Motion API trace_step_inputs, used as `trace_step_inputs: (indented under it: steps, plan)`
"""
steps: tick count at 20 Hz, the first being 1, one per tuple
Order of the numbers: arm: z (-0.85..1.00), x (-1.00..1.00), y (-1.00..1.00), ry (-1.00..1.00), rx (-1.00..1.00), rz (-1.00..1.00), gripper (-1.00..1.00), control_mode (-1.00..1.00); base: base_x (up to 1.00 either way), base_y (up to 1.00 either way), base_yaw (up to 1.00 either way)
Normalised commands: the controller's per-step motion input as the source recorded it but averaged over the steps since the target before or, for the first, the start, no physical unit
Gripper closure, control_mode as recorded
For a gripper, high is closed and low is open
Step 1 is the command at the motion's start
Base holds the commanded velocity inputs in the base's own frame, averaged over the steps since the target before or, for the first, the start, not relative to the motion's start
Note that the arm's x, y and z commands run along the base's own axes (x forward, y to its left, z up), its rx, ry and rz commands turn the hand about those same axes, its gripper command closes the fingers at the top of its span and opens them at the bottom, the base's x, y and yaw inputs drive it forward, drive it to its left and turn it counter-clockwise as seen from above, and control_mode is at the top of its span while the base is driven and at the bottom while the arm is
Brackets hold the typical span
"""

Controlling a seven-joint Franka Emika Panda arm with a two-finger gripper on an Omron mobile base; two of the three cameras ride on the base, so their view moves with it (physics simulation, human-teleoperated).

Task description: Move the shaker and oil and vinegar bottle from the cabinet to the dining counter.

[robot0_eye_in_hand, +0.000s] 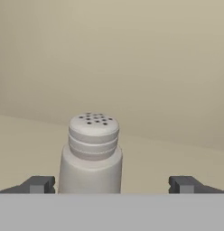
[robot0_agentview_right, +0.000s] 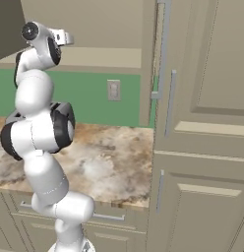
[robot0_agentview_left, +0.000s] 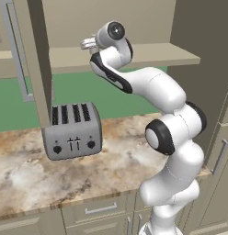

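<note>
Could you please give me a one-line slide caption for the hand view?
Open gripper straddling the upright silver-grey cylindrical shaker with its perforated cap, on the plain beige cabinet shelf.

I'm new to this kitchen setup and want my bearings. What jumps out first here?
The white arm reaches up into the open cabinet, its open gripper straddling a silver-grey shaker standing upright on the shelf. Below, a grey toaster sits on the marbled worktop before a green backsplash.

A brown-beige marbled stone countertop (robot0_agentview_left: pixel 24 174) carries a silver four-slot toaster (robot0_agentview_left: pixel 72 131); behind it runs a green backsplash (robot0_agentview_left: pixel 88 89), with beige drawer fronts (robot0_agentview_left: pixel 99 209) below.
</note>
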Motion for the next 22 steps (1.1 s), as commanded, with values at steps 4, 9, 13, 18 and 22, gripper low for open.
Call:
trace_step_inputs:
  steps: [4, 9, 13, 18, 22]
  plan:
    - [-0.14, 0.11, 0.00, 0.00, 0.00, 0.00, -1.00, -1.00, 0.00, 0.00, 0.00]
    - [-0.15, 0.08, 0.03, 0.00, 0.00, 0.00, -1.00, -1.00, 0.00, 0.00, 0.00]
    - [-0.14, 0.08, 0.14, 0.00, 0.00, 0.00, -1.00, -1.00, 0.00, 0.00, 0.00]
    - [-0.11, 0.07, 0.20, 0.00, 0.00, 0.00, -1.00, -1.00, 0.00, 0.00, 0.00]
    - [-0.07, 0.06, 0.25, 0.00, 0.00, 0.00, 1.00, -1.00, 0.00, 0.00, 0.00]
